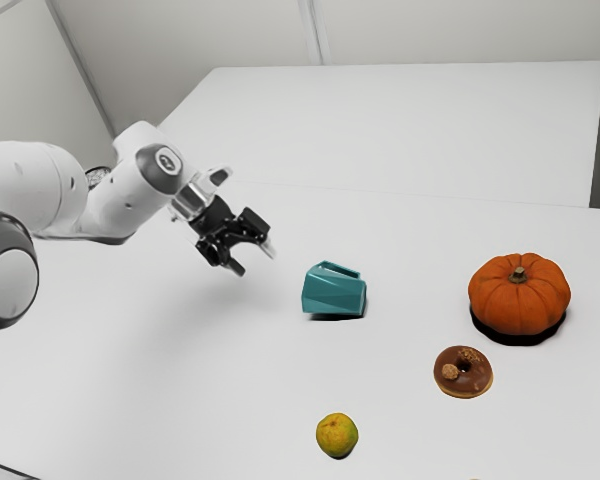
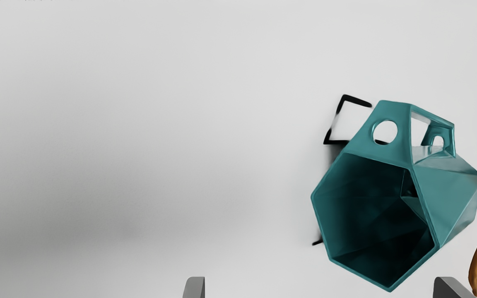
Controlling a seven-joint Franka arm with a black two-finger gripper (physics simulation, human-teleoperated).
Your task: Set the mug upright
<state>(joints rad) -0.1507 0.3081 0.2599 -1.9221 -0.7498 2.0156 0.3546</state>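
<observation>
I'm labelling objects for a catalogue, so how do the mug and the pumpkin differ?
The mug is teal and faceted; the pumpkin is orange, rounded and ribbed.
The mug lies on its side, while the pumpkin sits upright, stem on top.
The mug is hollow with a handle; the pumpkin looks whole.
Both rest on the white table.

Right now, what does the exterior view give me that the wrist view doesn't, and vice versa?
Exterior view: the orange pumpkin, the yellow-green fruit and the arm reaching in from the exterior view's left.

Wrist view: the dark inside of the teal mug, seen through its mouth, and a round hole in the handle.

Both: the mug lying on its side, handle uppermost, the doughnut, the white table and the hand, fingers apart.
</observation>
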